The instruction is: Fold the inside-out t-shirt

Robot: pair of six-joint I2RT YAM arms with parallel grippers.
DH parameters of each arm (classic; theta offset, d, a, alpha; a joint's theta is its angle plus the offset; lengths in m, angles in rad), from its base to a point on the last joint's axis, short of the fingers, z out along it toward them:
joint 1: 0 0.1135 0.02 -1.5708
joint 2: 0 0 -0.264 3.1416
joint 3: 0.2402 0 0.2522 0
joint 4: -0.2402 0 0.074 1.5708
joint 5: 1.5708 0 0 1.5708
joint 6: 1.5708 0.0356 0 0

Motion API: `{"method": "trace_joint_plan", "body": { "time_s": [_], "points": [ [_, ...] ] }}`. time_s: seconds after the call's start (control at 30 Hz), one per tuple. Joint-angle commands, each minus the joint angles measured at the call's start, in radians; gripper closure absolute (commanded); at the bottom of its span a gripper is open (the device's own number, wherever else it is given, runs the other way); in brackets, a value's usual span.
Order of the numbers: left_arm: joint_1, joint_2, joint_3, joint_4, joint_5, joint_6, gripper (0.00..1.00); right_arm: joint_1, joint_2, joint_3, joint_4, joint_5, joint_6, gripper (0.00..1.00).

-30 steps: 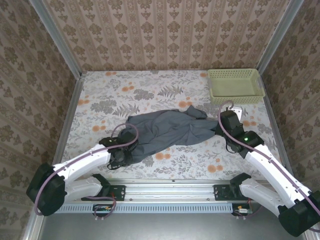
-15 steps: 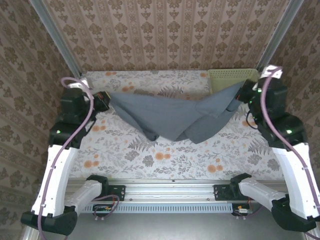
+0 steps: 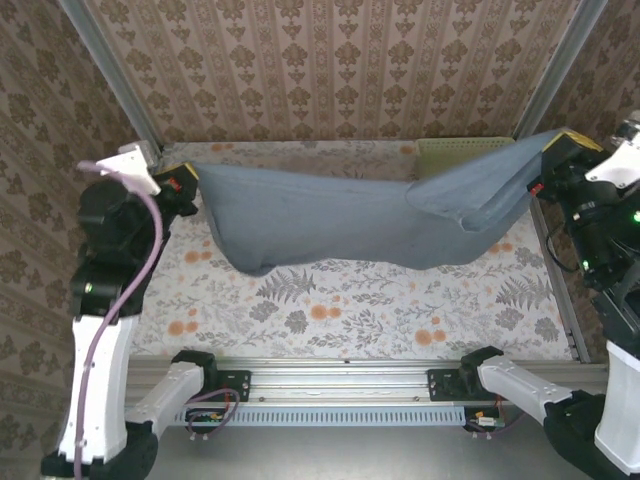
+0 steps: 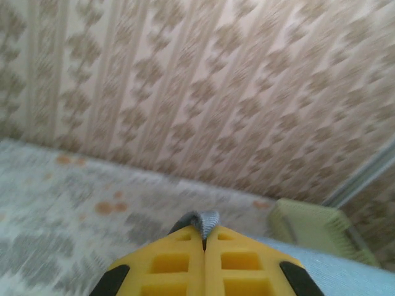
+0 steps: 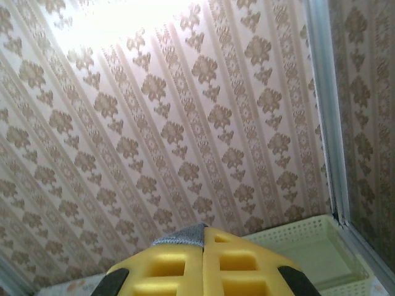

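Observation:
The slate blue-grey t-shirt (image 3: 350, 225) hangs stretched in the air between both arms, sagging lowest at its left part above the floral table (image 3: 330, 310). My left gripper (image 3: 188, 178) is high at the left and shut on one corner of the cloth; a grey hem tuft (image 4: 207, 221) pokes from between its yellow fingers (image 4: 166, 262). My right gripper (image 3: 552, 145) is high at the right, shut on the other end; a stitched hem edge (image 5: 182, 235) lies pinched over its yellow fingers (image 5: 247, 265). A folded flap (image 3: 470, 195) hangs near the right end.
A pale green basket (image 3: 440, 152) sits at the back right of the table, partly behind the raised shirt, seen also as the basket (image 5: 308, 243) in the right wrist view. Patterned walls (image 3: 330, 60) enclose the table on three sides.
Both grippers have lifted the shirt off the table and moved up and apart, stretching it wide. It went from a crumpled heap to a taut hanging span.

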Motion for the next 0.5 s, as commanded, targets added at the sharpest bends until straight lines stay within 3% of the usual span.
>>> {"method": "trace_joint_plan", "body": {
  "time_s": [0.0, 0.23, 0.47],
  "points": [
    [0.047, 0.077, 0.046, -0.115, 0.005, 0.020, 1.00, -0.007, 0.094, 0.046, -0.050, -0.038, -0.034, 1.00],
    [0.063, -0.095, 0.023, 0.067, 0.155, 0.026, 1.00, -0.007, 0.076, 0.202, -0.066, -0.036, -0.057, 1.00],
    [0.063, -0.310, -0.034, 0.181, 0.171, 0.035, 1.00, -0.006, -0.009, 0.347, -0.051, -0.097, -0.047, 1.00]
  ]
}}
